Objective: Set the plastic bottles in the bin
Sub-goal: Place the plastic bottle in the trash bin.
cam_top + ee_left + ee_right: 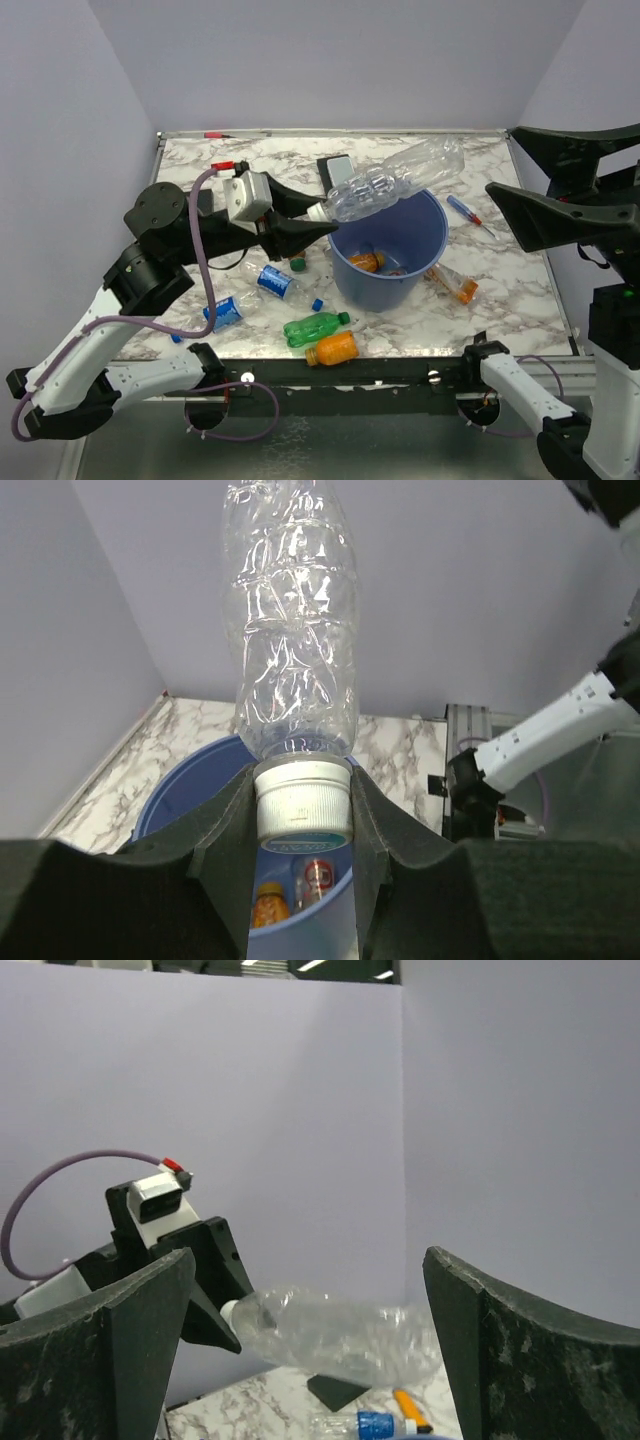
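Bin [385, 290] sits mid-table [500, 300], toward the near edge. Clear bottle [395, 180] slants above its far-left rim. We judge it light, thin-walled, crushable, so the stiff capped neck is the sound hold. Left jaws clamp that cap [302, 815]. Right jaws gape wide, holding nothing.

Bin [385, 295]: mid-table, 1 large bottle [395, 180] slanted over its far-left rim, 2 small bottles [268, 905] inside (wrist view). Tabletop [520, 300]: 4 bottles [315, 328] left-front of bin, 1 right.
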